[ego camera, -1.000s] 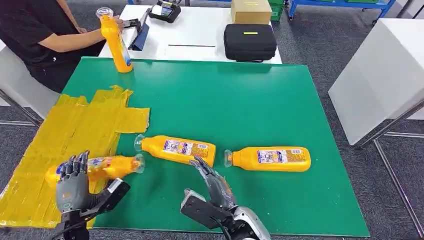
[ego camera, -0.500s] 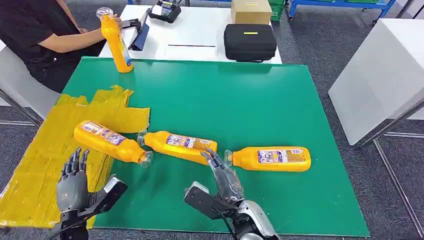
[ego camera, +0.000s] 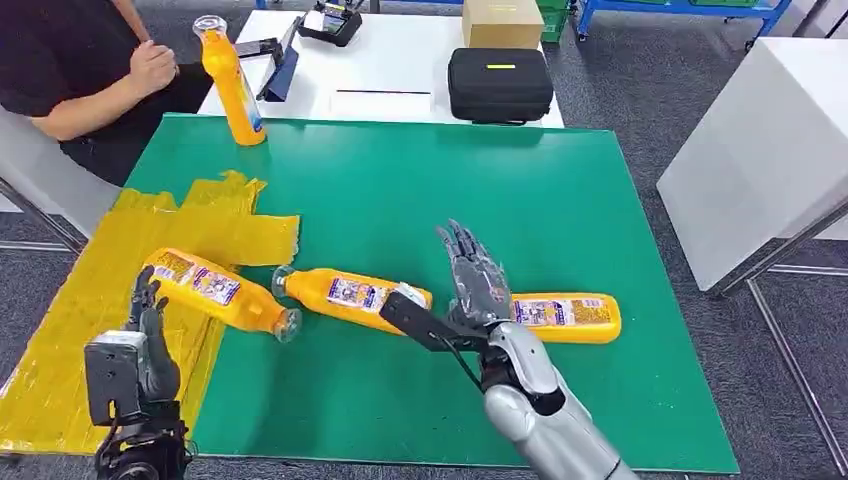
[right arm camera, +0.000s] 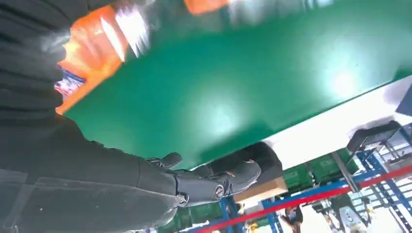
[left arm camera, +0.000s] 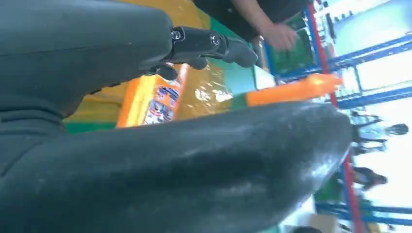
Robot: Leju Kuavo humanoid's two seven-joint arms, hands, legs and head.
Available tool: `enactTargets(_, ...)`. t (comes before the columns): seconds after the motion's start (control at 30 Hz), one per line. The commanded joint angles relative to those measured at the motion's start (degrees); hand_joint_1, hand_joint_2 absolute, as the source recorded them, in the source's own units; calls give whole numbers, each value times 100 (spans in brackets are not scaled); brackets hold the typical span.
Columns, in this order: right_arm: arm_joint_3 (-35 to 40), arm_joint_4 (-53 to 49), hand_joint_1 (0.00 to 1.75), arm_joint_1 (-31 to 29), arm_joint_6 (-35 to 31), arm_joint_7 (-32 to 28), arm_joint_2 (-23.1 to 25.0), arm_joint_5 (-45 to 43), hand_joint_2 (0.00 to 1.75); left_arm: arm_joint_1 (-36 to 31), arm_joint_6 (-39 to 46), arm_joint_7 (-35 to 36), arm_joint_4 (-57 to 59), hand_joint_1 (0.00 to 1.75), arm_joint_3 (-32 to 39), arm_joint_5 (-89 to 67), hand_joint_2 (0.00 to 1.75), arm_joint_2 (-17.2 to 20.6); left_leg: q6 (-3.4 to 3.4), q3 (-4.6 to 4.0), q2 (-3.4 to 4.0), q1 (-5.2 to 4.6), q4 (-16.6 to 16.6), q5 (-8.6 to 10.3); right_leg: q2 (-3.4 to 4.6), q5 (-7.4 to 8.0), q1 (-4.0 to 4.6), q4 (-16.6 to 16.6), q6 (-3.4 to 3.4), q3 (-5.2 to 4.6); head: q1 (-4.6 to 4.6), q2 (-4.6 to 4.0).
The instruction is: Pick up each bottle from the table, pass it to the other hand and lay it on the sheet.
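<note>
From the head view you get the whole layout: the green mat [ego camera: 400, 220] as your landmark, with the yellow sheet [ego camera: 120, 300] laid over its near-left corner. One orange bottle [ego camera: 218, 292] lies on its side with its body on the sheet and its clear cap end out over the bare mat; a second bottle [ego camera: 350, 295] lies on the mat just beside that cap; a third bottle [ego camera: 560, 317] lies further along the mat's near side, partly covered by your right hand [ego camera: 472, 275]. A fourth bottle [ego camera: 233, 85] stands upright at the mat's far-left corner, near a seated person's arm [ego camera: 100, 100]. Your right hand hangs above the third bottle's cap end with its fingers straight and spread, holding nothing. Your left hand [ego camera: 140, 345] sits over the sheet's near part, empty, fingers up and close together; how far they curl you cannot tell from above. The left wrist view adds a close look at a bottle label [left arm camera: 158, 99] past the dark fingers [left arm camera: 209, 43], and the standing bottle shows as an orange bar. The right wrist view is blurred: an orange smear of bottle [right arm camera: 92, 53], then open mat under loosely extended fingers [right arm camera: 214, 179]. The labels are blue, white and red, but no writing on them can be read. Beyond the mat's far edge lie a black case [ego camera: 500, 85] and a cardboard box [ego camera: 502, 22], the latter cut off by the frame.
</note>
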Motion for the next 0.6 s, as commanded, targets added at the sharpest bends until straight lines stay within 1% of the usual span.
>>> enactTargets(0.03,195,1779,0,-942,321,7,556,178,175,-180,-415,-47,-274,0,-210,596,0,-216,2,25,14,4,4,-16,16,-8,8,3,-36,19,-2,0)
enactTargets(0.07,295,1989,0,-1039,300,1,635,247,175,-246,-433,-11,-216,0,-228,614,0,-234,1,13,12,2,1,-7,13,-2,5,1,-22,9,-2,0)
enactTargets(0.1,356,2108,0,-1085,349,-48,691,231,175,-271,-457,-16,-194,0,-240,633,0,-237,2,27,17,5,3,-14,20,-6,10,3,-39,20,-2,0)
enactTargets(0.13,426,2339,0,-1166,419,-96,796,177,175,-311,-493,-44,-148,0,-264,654,0,-236,1,14,10,2,0,-6,12,-1,5,0,-23,9,-2,0)
enactTargets(0.2,585,2704,0,-1327,470,-171,964,107,175,-372,-559,-100,-108,0,-272,693,0,-278,0,32,16,4,2,-14,18,-7,9,5,-44,23,0,0)
enactTargets(0.27,621,2904,0,-1410,517,-224,1105,-56,175,-444,-583,-102,-83,0,-293,686,0,-312,1,11,8,5,-1,0,10,1,7,-1,-22,7,0,0)
enactTargets(0.3,693,3059,0,-1481,545,-231,1160,-79,175,-475,-591,-99,-68,0,-293,681,0,-331,-2,20,9,5,0,-2,11,-3,8,2,-32,14,0,0)
enactTargets(0.33,749,3163,0,-1526,575,-232,1193,-78,175,-501,-609,-78,-54,0,-295,666,0,-336,0,14,6,3,-1,3,7,-2,5,1,-26,9,-2,0)
enactTargets(0.4,800,3344,0,-1589,579,-240,1266,-105,175,-508,-620,-56,-66,0,-277,661,0,-358,0,28,10,5,3,-6,12,-9,9,6,-42,20,-2,0)
enactTargets(0.47,802,3356,0,-1593,571,-249,1257,-114,175,-496,-620,-55,-72,0,-270,661,0,-354,0,13,4,4,0,2,5,-3,6,2,-24,11,-2,0)
enactTargets(0.5,802,3356,0,-1593,571,-249,1257,-114,175,-496,-620,-55,-72,0,-270,661,0,-354,1,23,4,4,1,-3,5,-7,7,3,-33,19,-2,0)
enactTargets(0.53,845,3431,0,-1617,599,-248,1276,-113,175,-502,-620,-69,-77,0,-261,630,0,-368,1,13,-2,2,-1,3,-1,-4,4,2,-22,11,0,0)
enactTargets(0.57,888,3545,0,-1661,637,-246,1305,-114,175,-515,-618,-68,-66,0,-239,627,0,-389,2,25,-3,5,3,-4,-2,-11,9,5,-39,23,0,0)
enactTargets(0.6,915,3672,0,-1702,699,-213,1344,-113,175,-531,-612,-68,-58,0,-227,622,0,-399,1,13,-2,4,0,2,-1,-5,5,2,-26,11,-2,0)
